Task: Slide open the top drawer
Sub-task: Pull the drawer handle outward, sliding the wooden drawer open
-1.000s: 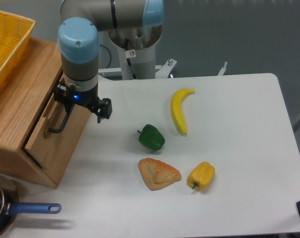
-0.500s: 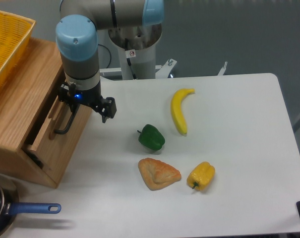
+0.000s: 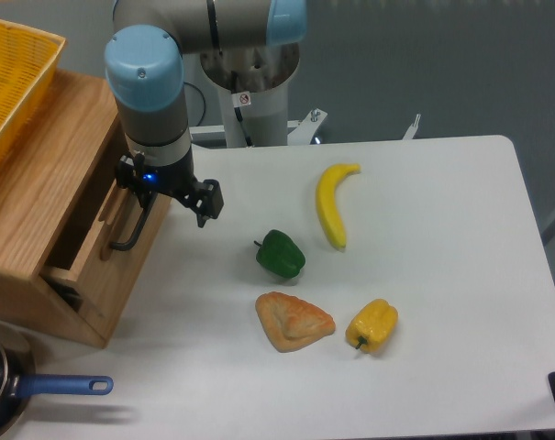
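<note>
One black two-finger tool (image 3: 141,195) is gripping the light-oak top drawer's (image 3: 107,240) long black bar handle (image 3: 133,224); pulling straight outward is advisable.

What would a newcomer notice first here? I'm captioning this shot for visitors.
The arm's gripper at the left, on the black handle of the partly open top drawer. Next, the food mid-table: banana, green pepper, pastry, yellow pepper.

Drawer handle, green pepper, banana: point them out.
drawer handle (image 3: 135,232), fixed camera, middle of the black bar
green pepper (image 3: 282,254), fixed camera, centre of its body
banana (image 3: 330,207), fixed camera, middle of its curve
</note>
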`<action>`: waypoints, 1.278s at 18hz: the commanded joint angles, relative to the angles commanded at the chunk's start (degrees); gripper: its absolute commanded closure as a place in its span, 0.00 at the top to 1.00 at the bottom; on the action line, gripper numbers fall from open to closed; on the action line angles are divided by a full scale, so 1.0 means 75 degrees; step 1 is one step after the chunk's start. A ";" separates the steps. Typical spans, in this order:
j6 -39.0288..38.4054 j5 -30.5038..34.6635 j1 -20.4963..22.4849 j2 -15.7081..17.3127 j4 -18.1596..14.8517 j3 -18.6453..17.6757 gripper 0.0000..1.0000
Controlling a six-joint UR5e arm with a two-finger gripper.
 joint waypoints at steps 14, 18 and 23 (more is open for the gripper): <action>0.0515 0.0328 0.0551 -0.0059 -0.0035 0.0129 1.00; 0.0586 0.0340 0.0727 -0.0070 -0.0012 0.0152 1.00; 0.0937 0.0340 0.0996 -0.0070 -0.0035 0.0187 1.00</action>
